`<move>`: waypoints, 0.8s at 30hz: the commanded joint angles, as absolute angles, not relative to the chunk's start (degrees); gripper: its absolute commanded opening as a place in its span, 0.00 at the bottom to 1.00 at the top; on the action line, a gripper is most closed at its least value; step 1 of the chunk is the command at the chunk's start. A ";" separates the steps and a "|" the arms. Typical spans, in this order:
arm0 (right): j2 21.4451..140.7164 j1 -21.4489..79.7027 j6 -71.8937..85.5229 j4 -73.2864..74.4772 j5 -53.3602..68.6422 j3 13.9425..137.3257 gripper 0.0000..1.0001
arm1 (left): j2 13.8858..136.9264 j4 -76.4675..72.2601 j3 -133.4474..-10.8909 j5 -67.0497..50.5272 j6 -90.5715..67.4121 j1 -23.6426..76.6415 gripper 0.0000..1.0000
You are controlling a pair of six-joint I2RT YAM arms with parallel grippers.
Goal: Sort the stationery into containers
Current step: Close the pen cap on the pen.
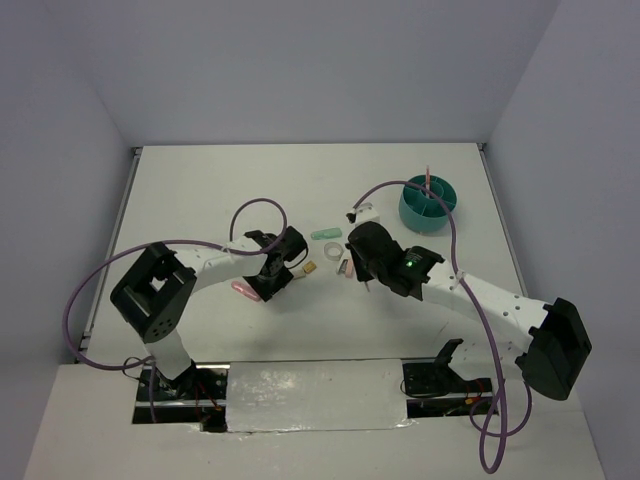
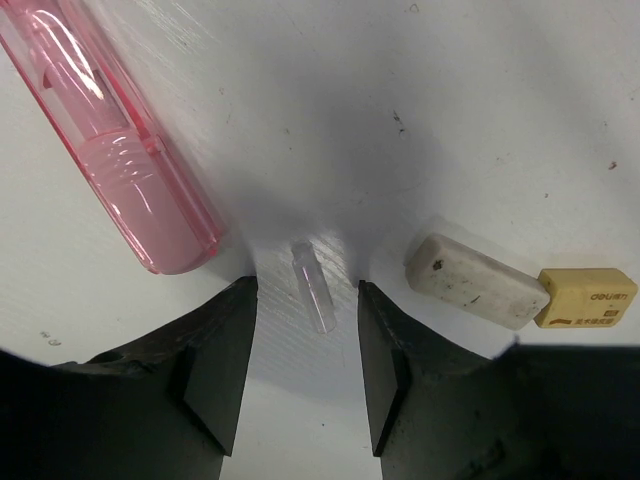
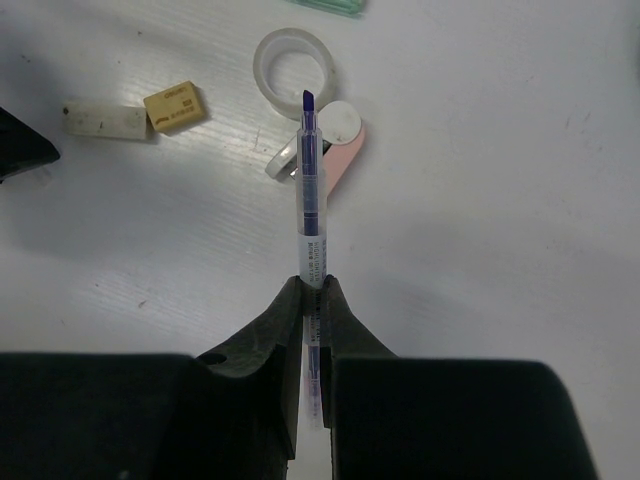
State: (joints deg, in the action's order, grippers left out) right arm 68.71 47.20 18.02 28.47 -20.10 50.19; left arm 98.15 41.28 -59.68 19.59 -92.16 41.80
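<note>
Presently:
Pen [image 3: 311,190]: slim clear barrel, purple tip, print unreadable.
Tan eraser [image 2: 588,297]: logo illegible.
Right claw [image 3: 312,288]: clamped on pen.
Left claw [image 2: 305,290]: jaws apart, holding nothing.

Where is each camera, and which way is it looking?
Top external: above and behind both arms, looking down on them and the teal cup.
Left wrist: faces the table through the open left gripper.
Right wrist: looks down the right gripper, shut on a slim pen.
Both wrist views share the yellow eraser.
</note>
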 commanded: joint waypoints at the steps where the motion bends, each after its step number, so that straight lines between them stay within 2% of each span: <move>1: 67.41 47.02 16.96 25.93 -19.95 49.92 0.00 | 99.93 42.72 -59.42 20.48 -93.78 41.92 0.57; 2: 67.41 47.02 16.88 25.75 -19.78 49.92 0.00 | 100.02 42.45 -59.33 20.30 -93.52 41.92 0.48; 6: 67.15 46.93 16.87 25.49 -19.60 49.75 0.00 | 100.55 42.63 -59.33 20.04 -93.61 41.92 0.35; 7: 66.97 46.93 16.79 25.40 -19.60 49.66 0.00 | 100.63 42.71 -59.41 19.95 -93.52 42.01 0.28; 9: 66.62 47.02 16.70 25.14 -19.51 49.22 0.00 | 100.72 42.80 -59.50 19.86 -93.34 41.92 0.25; 11: 66.18 47.02 16.61 24.96 -19.42 49.04 0.00 | 100.55 41.75 -59.07 19.34 -92.90 42.01 0.11; 12: 66.01 46.93 16.52 24.87 -19.42 48.87 0.00 | 100.46 41.05 -58.80 18.90 -92.20 41.92 0.00; 16: 65.57 46.93 16.17 23.30 -15.67 48.17 0.00 | 98.53 38.15 -57.92 18.10 -89.30 42.45 0.00; 20: 63.64 47.02 16.35 16.55 -6.90 45.36 0.00 | 87.33 33.94 -56.61 21.70 -83.69 43.24 0.00; 24: 59.78 47.02 21.17 7.67 0.78 41.23 0.00 | 73.59 16.68 -53.18 21.11 -64.12 43.33 0.00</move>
